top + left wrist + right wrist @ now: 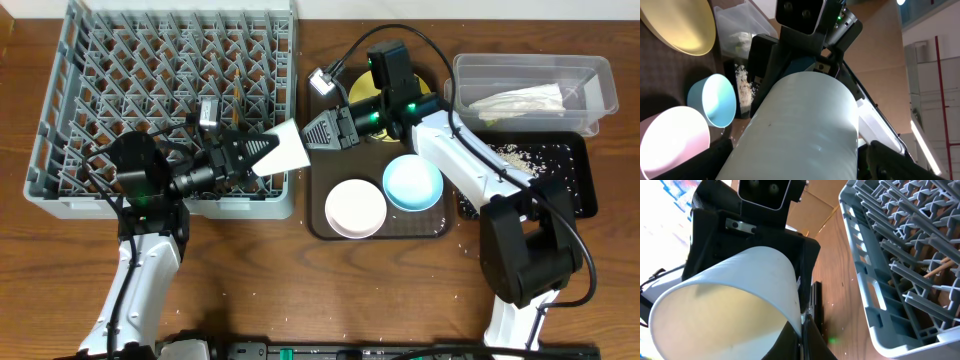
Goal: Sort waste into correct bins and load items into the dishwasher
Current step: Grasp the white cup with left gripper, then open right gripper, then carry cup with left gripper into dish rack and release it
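Note:
The small white cup (285, 148) hangs on its side between both grippers, over the gap between the grey dish rack (55, 110) and the brown tray. My left gripper (260, 153) is shut on the cup's body (805, 125), one finger on each side. My right gripper (313, 133) pinches the cup's rim (801, 325). The yellow plate (372, 98), light blue bowl (412, 183) and white bowl (355, 208) sit on the brown tray. A crumpled, mostly white wrapper (520, 100) lies in the clear tub (600, 75). Rice scraps (515, 155) lie in the black tray (585, 195).
The brown tray (318, 228) lies just right of the rack. The rack (900, 255) holds a few brown sticks among its pegs. The tub and black tray stand at the far right. Small white crumbs dot the wooden table near the tray.

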